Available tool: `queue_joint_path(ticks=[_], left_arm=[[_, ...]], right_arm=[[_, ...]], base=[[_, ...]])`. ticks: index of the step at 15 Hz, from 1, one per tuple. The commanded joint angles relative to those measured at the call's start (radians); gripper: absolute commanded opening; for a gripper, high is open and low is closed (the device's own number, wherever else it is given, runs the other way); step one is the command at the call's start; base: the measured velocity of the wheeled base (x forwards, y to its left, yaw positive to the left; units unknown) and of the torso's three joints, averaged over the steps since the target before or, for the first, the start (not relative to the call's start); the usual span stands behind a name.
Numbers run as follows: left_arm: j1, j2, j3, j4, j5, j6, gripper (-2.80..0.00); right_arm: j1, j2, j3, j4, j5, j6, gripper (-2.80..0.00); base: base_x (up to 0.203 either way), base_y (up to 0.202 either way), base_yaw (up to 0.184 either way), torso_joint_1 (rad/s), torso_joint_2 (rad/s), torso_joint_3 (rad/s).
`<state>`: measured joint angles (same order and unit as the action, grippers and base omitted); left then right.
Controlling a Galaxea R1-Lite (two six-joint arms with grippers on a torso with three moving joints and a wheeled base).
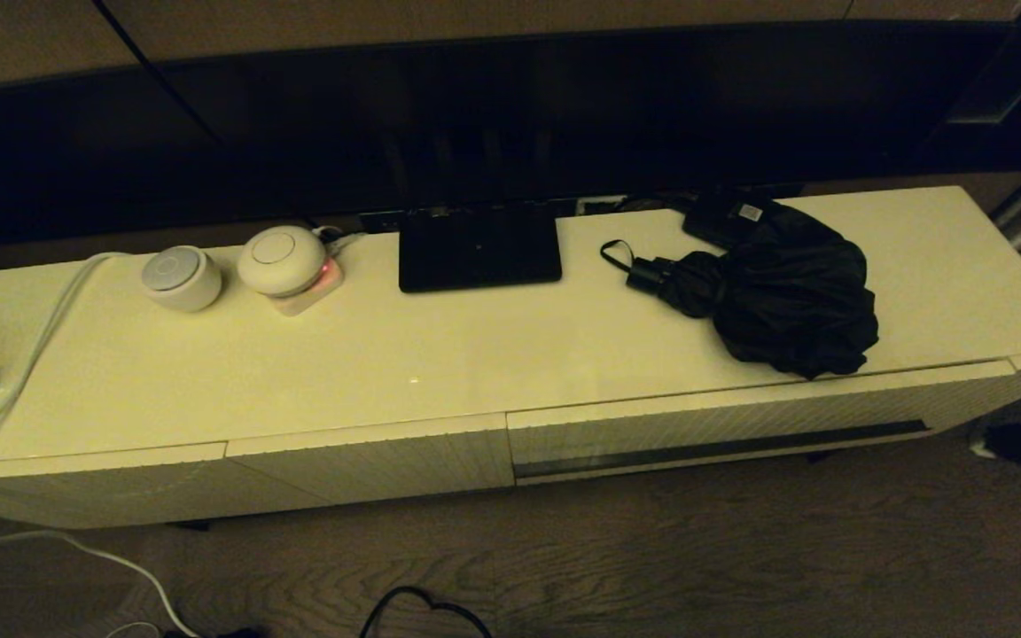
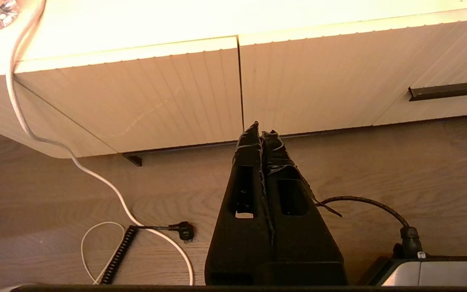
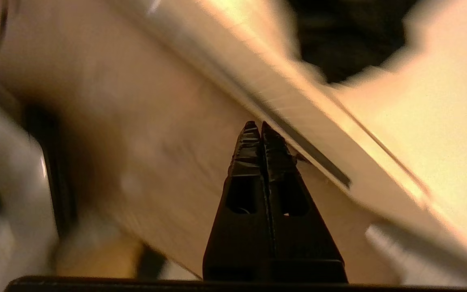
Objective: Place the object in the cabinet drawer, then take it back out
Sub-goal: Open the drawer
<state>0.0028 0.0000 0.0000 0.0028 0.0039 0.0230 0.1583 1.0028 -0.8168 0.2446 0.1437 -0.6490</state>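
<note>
1. Our right gripper [image 3: 261,126] has its fingers pressed together on nothing, low before the cabinet drawer [image 3: 298,117] and close to its dark slot [image 3: 322,162].
2. Our left gripper [image 2: 261,129] is likewise closed and empty, parked above the floor [image 2: 55,194] in front of the narrower ribbed fronts [image 2: 136,101].
3. We see the black umbrella [image 1: 776,297] lying on the cabinet top [image 1: 386,354], above the shut drawer, its handle [image 1: 648,273] pointing towards the flat black stand [image 1: 479,248].
</note>
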Motion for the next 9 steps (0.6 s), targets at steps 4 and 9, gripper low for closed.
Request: queue_joint_path(ticks=[4, 9], left_arm=[[0.000, 0.000, 0.003, 0.000, 0.001, 0.000, -2.80], [0.000, 0.000, 0.003, 0.000, 0.001, 0.000, -2.80]], right_arm=[[0.140, 0.271, 0.021, 0.022, -0.051, -0.344, -2.80], [0.251, 0.447, 0.095, -0.102, -0.196, -0.482, -2.80]], base=[[0.000, 0.000, 0.000, 0.000, 0.00, 0.000], [0.000, 0.000, 0.000, 0.000, 0.00, 0.000]])
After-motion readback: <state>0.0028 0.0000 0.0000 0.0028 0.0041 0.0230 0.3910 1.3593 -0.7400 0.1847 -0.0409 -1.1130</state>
